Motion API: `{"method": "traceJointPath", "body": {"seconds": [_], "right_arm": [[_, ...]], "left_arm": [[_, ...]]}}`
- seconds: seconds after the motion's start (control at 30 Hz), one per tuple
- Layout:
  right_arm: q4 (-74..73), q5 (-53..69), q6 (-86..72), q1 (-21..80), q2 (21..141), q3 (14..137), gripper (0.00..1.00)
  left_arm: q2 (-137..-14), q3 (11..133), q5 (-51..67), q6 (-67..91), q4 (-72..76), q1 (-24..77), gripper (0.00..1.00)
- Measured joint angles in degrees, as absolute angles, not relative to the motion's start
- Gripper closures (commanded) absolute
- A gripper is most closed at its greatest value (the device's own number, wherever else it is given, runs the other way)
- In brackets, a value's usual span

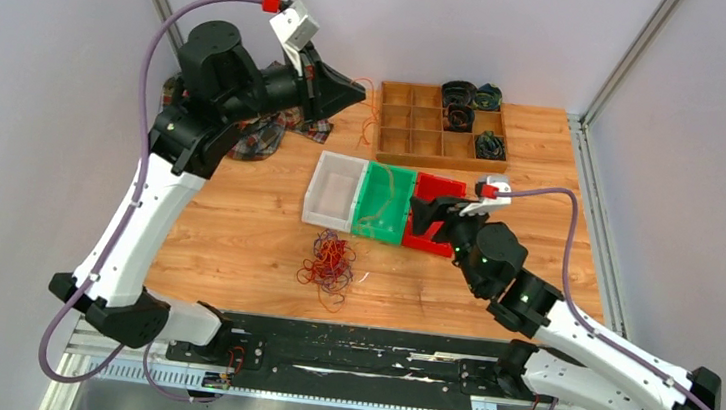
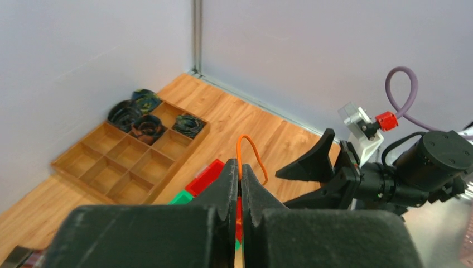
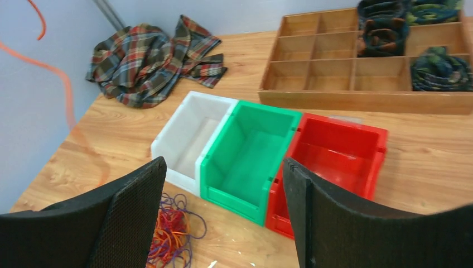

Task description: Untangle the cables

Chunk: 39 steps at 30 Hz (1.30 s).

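The left gripper, raised high over the far left of the table, has its jaws pressed together on a single orange cable. A short loop of the cable stands up above the fingertips. The rest of the strand drops away below the arm and curves toward the tabletop. Its lower end is too thin to trace.

The right gripper hangs well above the middle of the table with its jaws spread wide and nothing between them. Its pads frame the view of three plastic bins set side by side and touching. They are a white bin, a green bin and a red bin, and this gripper is held high above them.

The tangle of cables, a loose knot of red, purple and orange-yellow wire, lies on the wood just in front of the white and green bins. It is between the two arms and touches neither gripper.

Behind the bins, near the back wall, a wooden divided tray holds dark coils in several of its right-hand compartments. A crumpled plaid cloth lies at the far left corner, beneath the raised left arm.
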State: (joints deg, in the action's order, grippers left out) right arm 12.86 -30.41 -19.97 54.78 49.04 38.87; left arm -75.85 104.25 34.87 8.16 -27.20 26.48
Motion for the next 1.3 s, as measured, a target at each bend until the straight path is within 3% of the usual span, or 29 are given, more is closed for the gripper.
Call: {"method": "traceJointPath", "body": {"seconds": [0.37,0.77,1.3], "right_arm": [[1.5,-41.4,-20.3,54.5,42.1,37.9,0.25],[-1.5,-45.7,-19.6,52.2,41.5,36.9,0.25],[-24.0,-36.1,-27.6,51.7,36.9,40.4,0.24]], "left_arm": [[-85.6,105.4,37.4,10.3,-21.8,35.3,0.99],[-106.3,121.3,37.8,10.6,-23.7,36.8,0.99],[-103.7,124.4,38.2,9.7,-24.0,38.2,0.99]]}}
